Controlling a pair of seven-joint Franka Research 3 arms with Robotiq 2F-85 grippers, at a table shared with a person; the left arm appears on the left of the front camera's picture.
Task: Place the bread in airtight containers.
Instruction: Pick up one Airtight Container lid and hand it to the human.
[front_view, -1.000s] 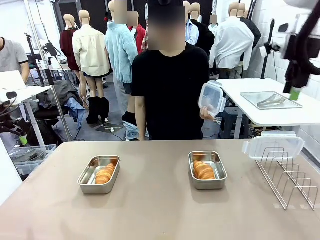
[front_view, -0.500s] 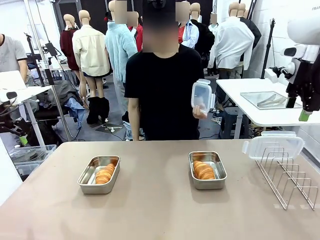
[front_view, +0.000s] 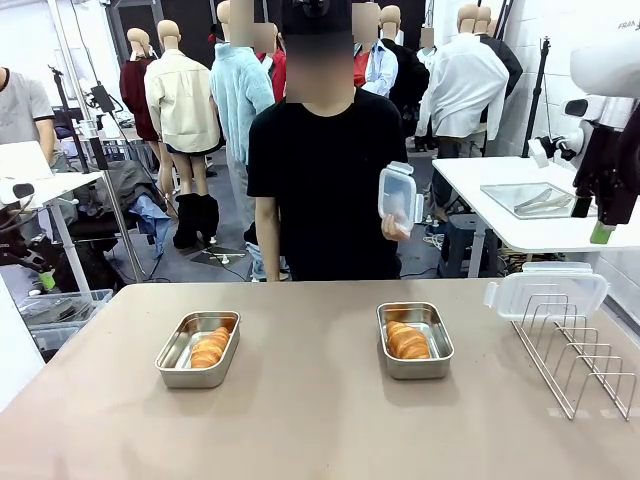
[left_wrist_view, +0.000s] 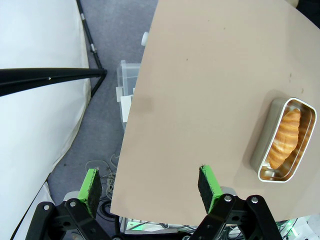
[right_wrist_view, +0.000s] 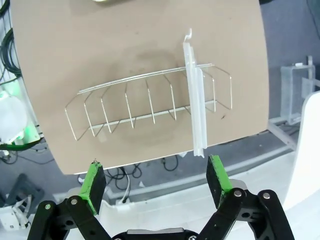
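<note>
Fingers (left_wrist_view: 207, 182) on our left gripper (left_wrist_view: 150, 182) and right gripper (right_wrist_view: 157, 175) stand wide, holding nothing. On the table (front_view: 320, 430) we see two uncovered pans midway: the left pan (front_view: 195, 378) holds a roll (front_view: 210, 348), the right pan (front_view: 418, 370) another roll (front_view: 407, 341). A person's hand (front_view: 393, 228) beyond the far edge holds one lid (front_view: 400, 193); another lid (front_view: 545, 293) stands in the rack (front_view: 578, 360) by the right edge.

The left pan (front_view: 195, 378) and right pan (front_view: 415, 371) are gleaming like polished steel. The table (front_view: 320, 430) is looking matt and smooth. The lid (front_view: 548, 294) is showing clear plastic against the thin metal wire rack (front_view: 578, 362).
</note>
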